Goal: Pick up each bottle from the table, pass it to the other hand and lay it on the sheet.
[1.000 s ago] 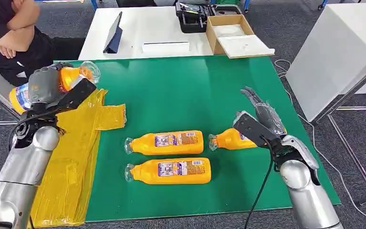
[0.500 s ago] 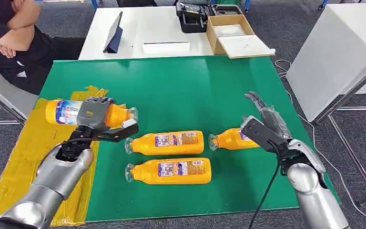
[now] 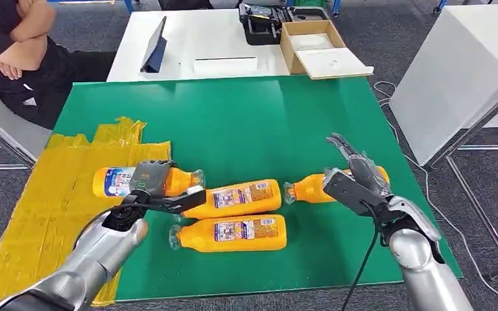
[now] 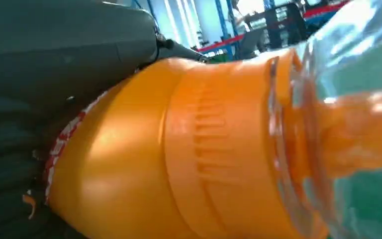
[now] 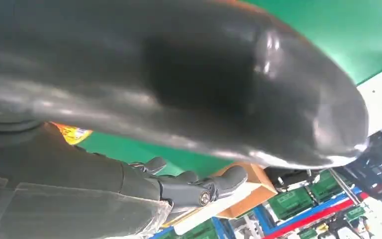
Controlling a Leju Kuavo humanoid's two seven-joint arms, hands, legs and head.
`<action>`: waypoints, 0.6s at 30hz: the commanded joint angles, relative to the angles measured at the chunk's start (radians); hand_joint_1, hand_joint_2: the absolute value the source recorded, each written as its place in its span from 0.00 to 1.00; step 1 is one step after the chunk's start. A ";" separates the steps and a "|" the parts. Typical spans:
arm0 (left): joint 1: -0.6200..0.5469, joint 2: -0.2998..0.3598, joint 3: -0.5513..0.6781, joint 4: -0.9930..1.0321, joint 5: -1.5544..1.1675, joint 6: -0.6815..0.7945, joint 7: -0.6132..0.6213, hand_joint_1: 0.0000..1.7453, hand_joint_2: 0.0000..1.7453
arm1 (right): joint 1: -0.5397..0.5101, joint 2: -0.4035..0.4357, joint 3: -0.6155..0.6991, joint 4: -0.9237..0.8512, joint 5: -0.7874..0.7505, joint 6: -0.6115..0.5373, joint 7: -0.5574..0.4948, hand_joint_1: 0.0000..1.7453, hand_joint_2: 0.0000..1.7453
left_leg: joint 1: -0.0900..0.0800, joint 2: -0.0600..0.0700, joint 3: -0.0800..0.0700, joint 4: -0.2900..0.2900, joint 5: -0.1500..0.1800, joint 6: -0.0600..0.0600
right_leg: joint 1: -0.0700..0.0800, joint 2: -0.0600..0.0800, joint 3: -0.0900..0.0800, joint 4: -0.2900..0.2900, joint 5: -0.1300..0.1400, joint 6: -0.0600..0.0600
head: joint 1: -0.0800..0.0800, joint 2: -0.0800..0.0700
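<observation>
Holding a bottle (image 3: 126, 181) sideways in our left hand (image 3: 148, 186), fingers clamped round its middle, we have it low at the sheet's (image 3: 45, 194) inner edge, base over the yellow and neck over the green mat (image 3: 259, 116), almost touching the nearest of three more bottles (image 3: 237, 197) lying there. Our right hand (image 3: 356, 178) hovers just over the far bottle (image 3: 314, 188), fingers apart, gripping nothing. For a clean lay-down we'd shift left until the whole bottle is over the sheet, lower it flat, then release so it won't roll.
</observation>
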 commanded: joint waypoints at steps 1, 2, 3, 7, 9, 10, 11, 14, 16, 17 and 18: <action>-0.017 -0.012 0.052 0.109 0.048 -0.053 0.041 0.00 0.00 | -0.029 -0.026 0.057 0.048 -0.001 0.007 -0.004 0.00 0.00 | 0.000 0.001 0.001 0.000 0.000 -0.002 | 0.000 0.000 0.001 0.000 0.000 -0.001 | 0.000 0.000; -0.011 -0.006 0.065 0.097 0.048 -0.057 0.038 0.00 0.00 | -0.021 -0.036 0.060 0.049 -0.004 0.001 -0.012 0.00 0.00 | 0.000 0.001 0.002 0.001 -0.001 -0.004 | 0.000 -0.001 0.002 0.000 -0.001 -0.001 | 0.000 0.000; -0.009 -0.003 0.069 0.092 0.047 -0.061 0.035 0.00 0.00 | -0.012 -0.041 0.057 0.048 -0.007 -0.004 -0.018 0.00 0.00 | 0.000 0.001 0.002 0.000 -0.001 -0.003 | 0.000 0.000 0.002 -0.001 0.000 -0.001 | 0.000 0.000; -0.009 -0.003 0.069 0.092 0.047 -0.061 0.035 0.00 0.00 | -0.012 -0.041 0.057 0.048 -0.007 -0.004 -0.018 0.00 0.00 | 0.000 0.001 0.001 0.000 0.000 -0.003 | 0.000 0.000 0.001 -0.001 0.000 -0.001 | 0.000 0.000; -0.009 -0.003 0.069 0.092 0.047 -0.061 0.035 0.00 0.00 | -0.012 -0.041 0.057 0.048 -0.007 -0.004 -0.018 0.00 0.00 | 0.000 0.001 0.001 0.000 0.000 -0.003 | 0.000 0.000 0.001 0.000 0.000 -0.001 | 0.000 0.000; -0.009 -0.003 0.069 0.092 0.047 -0.061 0.035 0.00 0.00 | -0.012 -0.041 0.057 0.048 -0.007 -0.004 -0.018 0.00 0.00 | 0.000 0.000 0.001 0.000 0.000 -0.002 | 0.000 0.000 0.001 0.000 0.000 -0.001 | 0.001 0.000; -0.009 -0.003 0.069 0.092 0.047 -0.061 0.035 0.00 0.00 | -0.012 -0.041 0.057 0.048 -0.007 -0.004 -0.018 0.00 0.00 | 0.000 0.000 0.001 0.000 0.000 -0.002 | 0.000 0.000 0.001 -0.001 0.000 -0.001 | 0.000 0.000; -0.009 -0.003 0.069 0.092 0.047 -0.061 0.035 0.00 0.00 | -0.012 -0.041 0.057 0.048 -0.007 -0.004 -0.018 0.00 0.00 | 0.000 0.001 0.002 0.000 -0.001 -0.004 | 0.000 -0.001 0.002 0.000 0.000 -0.001 | 0.000 0.000; -0.004 -0.008 0.080 0.078 0.044 -0.058 0.036 0.00 0.00 | -0.014 -0.043 0.061 0.042 -0.007 -0.003 -0.017 0.00 0.00 | 0.000 0.001 0.002 0.000 -0.001 -0.005 | 0.000 -0.001 0.003 -0.001 0.000 -0.002 | 0.000 0.000; 0.001 -0.008 0.087 0.065 0.036 -0.058 0.037 0.00 0.00 | -0.007 -0.048 0.063 0.035 -0.008 -0.005 -0.016 0.00 0.00 | 0.000 0.001 0.003 0.000 -0.001 -0.006 | 0.000 -0.002 0.003 0.000 -0.001 -0.002 | 0.000 0.000; 0.015 -0.011 0.111 0.035 0.037 -0.055 0.033 0.00 0.00 | 0.003 -0.056 0.065 0.022 -0.011 -0.010 -0.012 0.00 0.00 | 0.000 0.000 0.001 0.000 0.000 -0.003 | 0.000 -0.001 0.001 0.000 0.000 -0.001 | 0.000 0.000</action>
